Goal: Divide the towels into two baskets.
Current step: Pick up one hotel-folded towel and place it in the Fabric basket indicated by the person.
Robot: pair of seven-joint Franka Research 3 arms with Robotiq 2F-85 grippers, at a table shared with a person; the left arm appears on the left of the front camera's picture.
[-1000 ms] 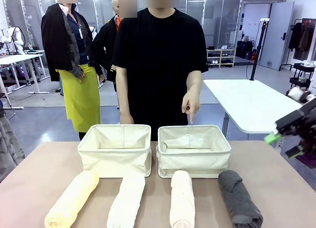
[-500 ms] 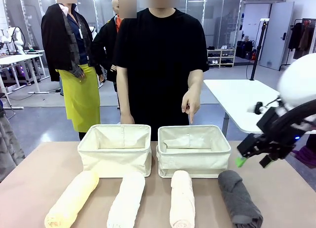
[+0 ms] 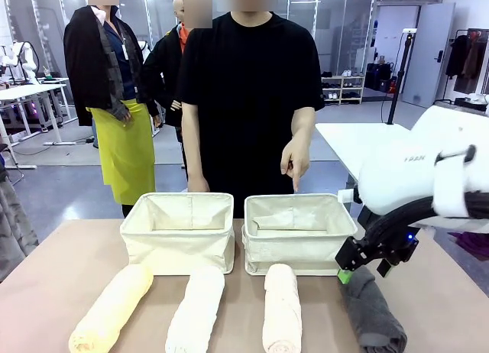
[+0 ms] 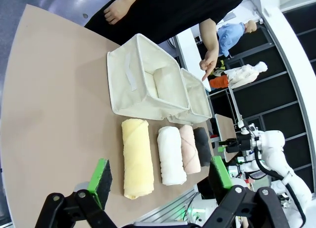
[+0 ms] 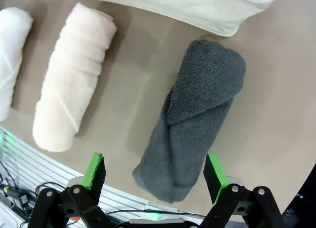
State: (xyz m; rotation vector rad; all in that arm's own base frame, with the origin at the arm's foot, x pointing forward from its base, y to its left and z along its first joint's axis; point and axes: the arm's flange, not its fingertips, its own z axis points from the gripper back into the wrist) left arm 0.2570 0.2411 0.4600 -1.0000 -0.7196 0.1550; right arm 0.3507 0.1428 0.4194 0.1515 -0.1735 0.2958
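Right wrist view: right gripper (image 5: 154,171) is hovering over grey towel (image 5: 197,119), jaws apart; pink towel (image 5: 69,80) at nine o'clock.

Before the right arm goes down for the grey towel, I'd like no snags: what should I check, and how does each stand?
1. Right gripper open: ok.
2. Dark grey towel lined up between its jaws: ok.
3. Gap to cream-pink towel: ok.
4. Right basket free of towels: ok.
5. Person's hand clear of that basket: not ok, it points down at the far rim.
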